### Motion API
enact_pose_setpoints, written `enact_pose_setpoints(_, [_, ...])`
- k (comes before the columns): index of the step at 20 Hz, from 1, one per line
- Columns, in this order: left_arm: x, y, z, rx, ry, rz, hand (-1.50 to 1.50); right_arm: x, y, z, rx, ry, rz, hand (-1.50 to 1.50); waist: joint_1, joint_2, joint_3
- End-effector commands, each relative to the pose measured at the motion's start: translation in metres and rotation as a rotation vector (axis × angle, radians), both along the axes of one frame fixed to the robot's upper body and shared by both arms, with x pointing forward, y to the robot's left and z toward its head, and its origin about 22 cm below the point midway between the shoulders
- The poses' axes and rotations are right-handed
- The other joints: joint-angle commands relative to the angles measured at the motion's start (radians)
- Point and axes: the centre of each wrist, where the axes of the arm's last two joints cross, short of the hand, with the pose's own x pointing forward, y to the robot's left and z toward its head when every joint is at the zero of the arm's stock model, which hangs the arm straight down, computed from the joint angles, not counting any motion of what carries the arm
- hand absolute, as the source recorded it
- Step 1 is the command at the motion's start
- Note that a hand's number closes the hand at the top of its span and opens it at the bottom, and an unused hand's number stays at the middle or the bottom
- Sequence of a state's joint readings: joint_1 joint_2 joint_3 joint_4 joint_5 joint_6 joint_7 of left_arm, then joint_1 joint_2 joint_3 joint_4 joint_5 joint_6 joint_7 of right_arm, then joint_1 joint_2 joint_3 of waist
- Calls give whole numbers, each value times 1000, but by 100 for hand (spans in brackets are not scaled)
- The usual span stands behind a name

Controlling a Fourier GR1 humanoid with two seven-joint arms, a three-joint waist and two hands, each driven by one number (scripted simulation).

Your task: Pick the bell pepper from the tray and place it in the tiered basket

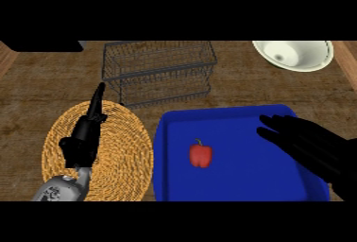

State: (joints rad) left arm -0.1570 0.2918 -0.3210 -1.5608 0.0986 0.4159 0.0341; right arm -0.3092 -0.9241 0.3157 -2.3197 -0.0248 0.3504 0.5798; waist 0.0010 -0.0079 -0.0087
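**Pepper in the tray, right hand open above it**

The pepper [200,156] lies on the floor of the tray [237,127], left of the tray's middle, with its stem pointing to the tray's far edge. It is red, and nothing touches it.

The right hand [310,149] comes in over the tray's right part and covers the right rim there. Its fingers are spread and nearly straight, pointing left and away, and it has hold of nothing. A stretch of bare tray floor lies between the fingertips and the pepper, so hand and pepper are apart. Whether the hand rests on the tray or hangs above it cannot be told.

The left hand [85,134] is left of the tray, over a round woven mat [122,142] that lies just beside the tray's left rim. It is seen edge-on, with its fingers straight and together, pointing away, and it carries nothing. Its grey forearm [61,190] enters at the near left of the view.

The basket [159,71], a tiered one of dark wire, stands beyond the tray's far left corner, near it but not touching. Nothing shows inside it. A white bowl [293,54] sits beyond the tray's far right corner, well apart. All of these stand on a wooden counter [42,94].
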Motion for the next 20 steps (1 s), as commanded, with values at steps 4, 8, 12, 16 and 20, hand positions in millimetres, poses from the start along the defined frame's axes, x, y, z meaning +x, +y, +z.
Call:
enact_pose_setpoints(4, [1,-21,2,-14,-25,-46,0,-23,52,-5,-220,11,-80,-150,31,7,1])
enact_pose_setpoints(8, [9,-11,2,10,-20,-15,0,-19,88,2,-240,28,-59,-150,22,5,3])
enact_pose_setpoints(12, [15,-4,11,-3,-12,-17,0,-9,114,-5,-298,37,-59,-150,12,3,4])
enact_pose_setpoints(16, [10,-7,1,-1,-2,-11,0,0,141,-16,-354,83,-84,-150,8,1,4])
enact_pose_setpoints(20, [11,-7,4,2,-10,10,0,-6,145,-26,-411,118,-98,-150,-10,-2,5])
